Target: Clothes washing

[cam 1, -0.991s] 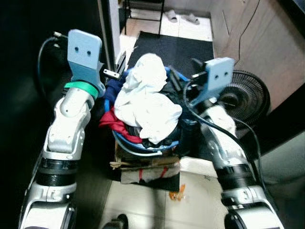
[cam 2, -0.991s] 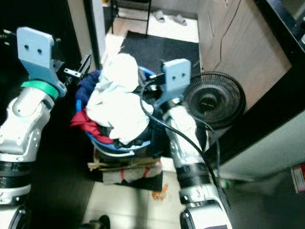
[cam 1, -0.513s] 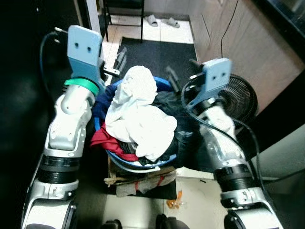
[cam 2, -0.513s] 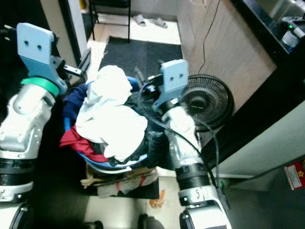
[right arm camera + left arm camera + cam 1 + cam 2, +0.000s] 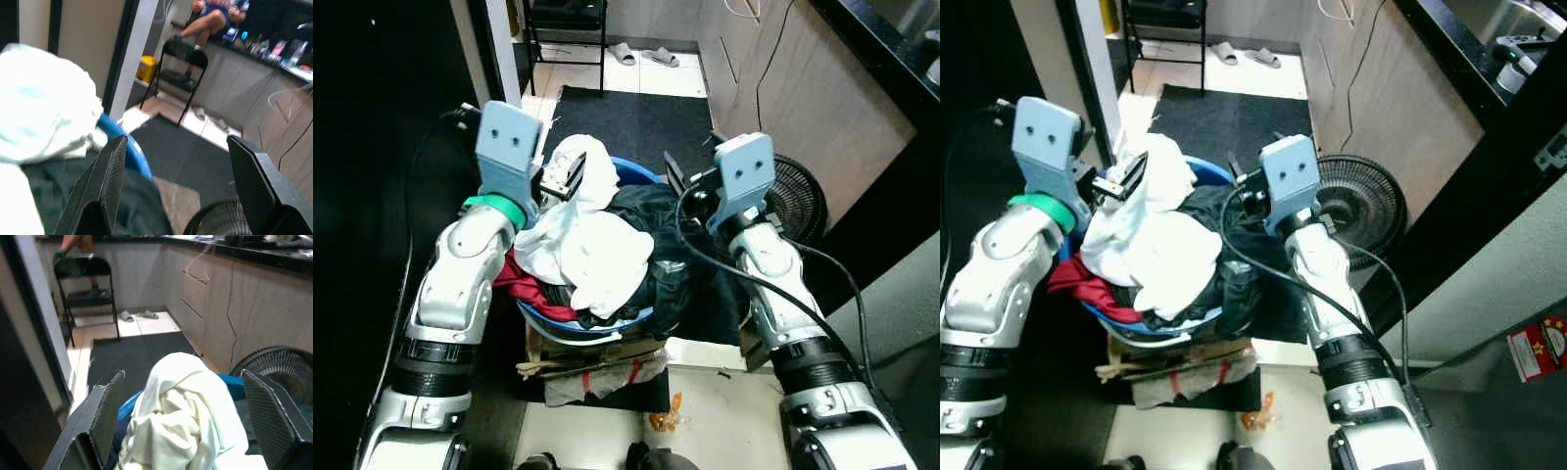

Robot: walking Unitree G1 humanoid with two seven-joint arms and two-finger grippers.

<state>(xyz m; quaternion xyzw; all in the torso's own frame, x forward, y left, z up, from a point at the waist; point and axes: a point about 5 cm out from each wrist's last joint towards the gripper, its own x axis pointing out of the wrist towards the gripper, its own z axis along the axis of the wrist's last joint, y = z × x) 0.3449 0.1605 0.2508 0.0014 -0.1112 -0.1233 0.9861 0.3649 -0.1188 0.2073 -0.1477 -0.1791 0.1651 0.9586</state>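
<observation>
Both pairs of jaws stand spread wide with nothing between them; the left gripper (image 5: 560, 179) hovers at the far left edge of the laundry pile, its fingers (image 5: 105, 423) flanking the top of the white garment (image 5: 587, 235) without touching it; the right gripper (image 5: 677, 181) hangs over the dark clothes (image 5: 651, 220) on the right of the heap, fingers (image 5: 105, 183) parted to either side. The clothes fill a blue basket (image 5: 553, 321), which sits on a flattened cardboard bundle (image 5: 592, 357) on the floor; a red garment (image 5: 514, 274) spills over its left side.

The head views take in the whole heap, a black floor fan (image 5: 803, 201) lying to the right against wooden cabinets (image 5: 783, 88), a dark mat (image 5: 631, 122) beyond the basket, and a pair of slippers (image 5: 641, 54) on the far tiles. The left wrist view adds a black folding chair (image 5: 88, 293) at the far end of the mat and a cable hanging down the cabinet front; the right wrist view adds a yellow bin (image 5: 146, 68) by the chair and a person's legs (image 5: 205, 19) seated far back near a counter with bottles.

A red label (image 5: 1538, 348) shows at the near right in the right eye view; its writing is too small to read.
</observation>
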